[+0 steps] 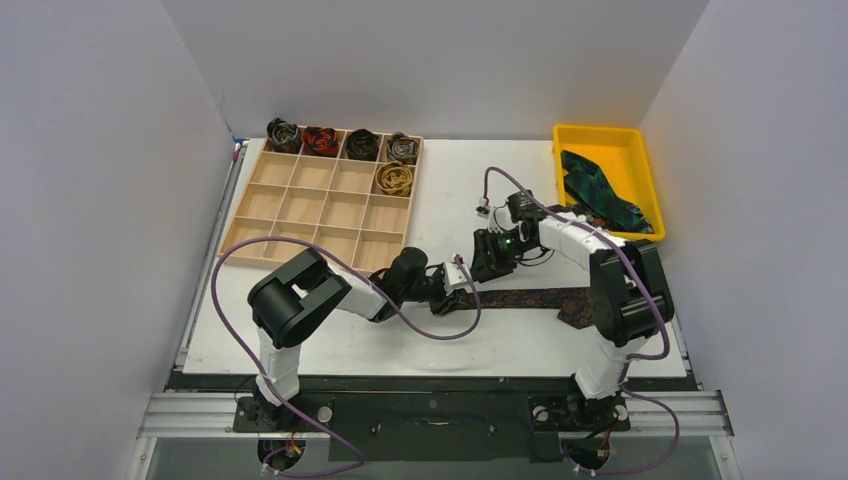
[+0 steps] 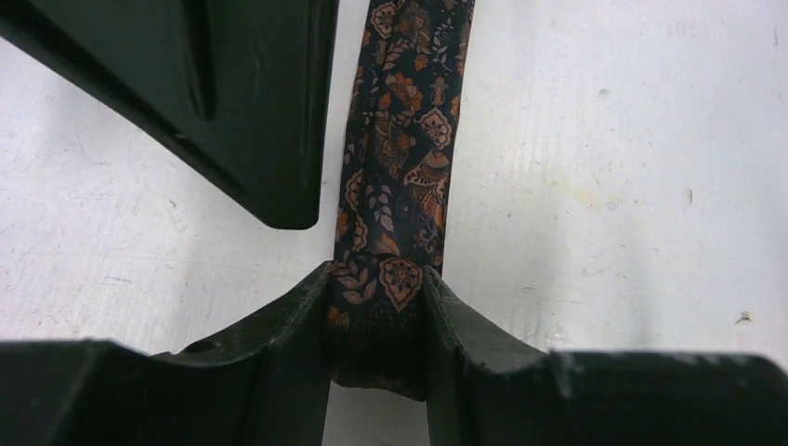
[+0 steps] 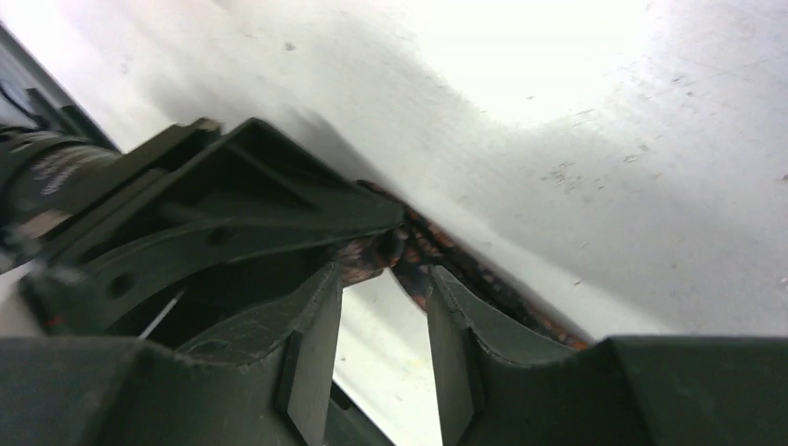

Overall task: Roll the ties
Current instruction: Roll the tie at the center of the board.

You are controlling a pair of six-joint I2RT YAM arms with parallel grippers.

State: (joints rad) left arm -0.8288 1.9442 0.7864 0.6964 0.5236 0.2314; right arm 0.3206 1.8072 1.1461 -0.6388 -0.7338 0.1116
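Observation:
A dark brown-black patterned tie point(image 1: 530, 298) lies flat across the near part of the table. My left gripper point(image 1: 447, 299) is partly open around its narrow left end, and the left wrist view shows the fabric point(image 2: 395, 167) between my jaws point(image 2: 376, 288). My right gripper point(image 1: 491, 264) hovers just behind that same end. It is open, with its fingertips point(image 3: 383, 274) straddling the tie's edge point(image 3: 413, 251) beside the left gripper point(image 3: 232, 214). Several coiled ties point(image 1: 361, 144) sit in a wooden tray. A green-blue tie point(image 1: 598, 190) lies in a yellow bin.
The wooden compartment tray point(image 1: 300, 205) stands at the back left, with coils in its far row and one gold coil point(image 1: 394, 178) in the second row. The yellow bin point(image 1: 640, 160) is at the back right. Purple cables point(image 1: 300, 250) loop around both arms.

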